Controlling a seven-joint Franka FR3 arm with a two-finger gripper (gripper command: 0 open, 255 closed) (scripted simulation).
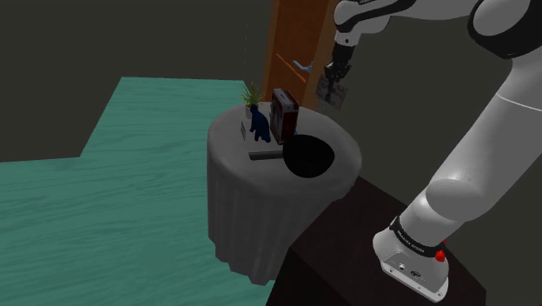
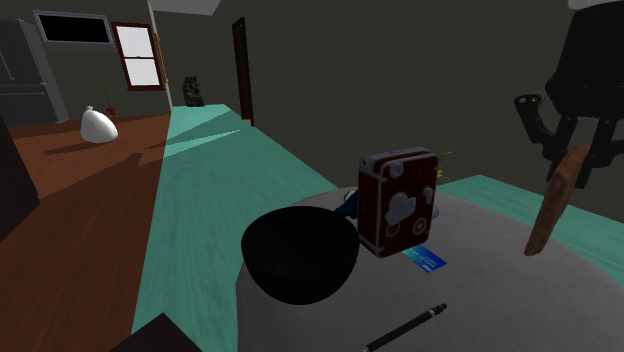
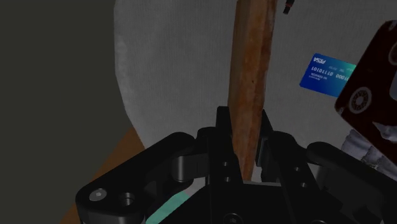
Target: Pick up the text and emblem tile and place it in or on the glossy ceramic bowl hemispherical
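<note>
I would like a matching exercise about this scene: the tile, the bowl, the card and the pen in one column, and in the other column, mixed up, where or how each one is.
Things:
1. tile
2. black bowl
3. blue card
4. black pen

Places or states:
A. lies flat on the table, at the foot of the dark red box
B. clasped in the gripper, above the table
C. long and thin, lies nearest the second exterior view's bottom edge
D. stands on the table, at the box's left in the second exterior view

Pairs: 1-B, 2-D, 3-A, 4-C.
</note>
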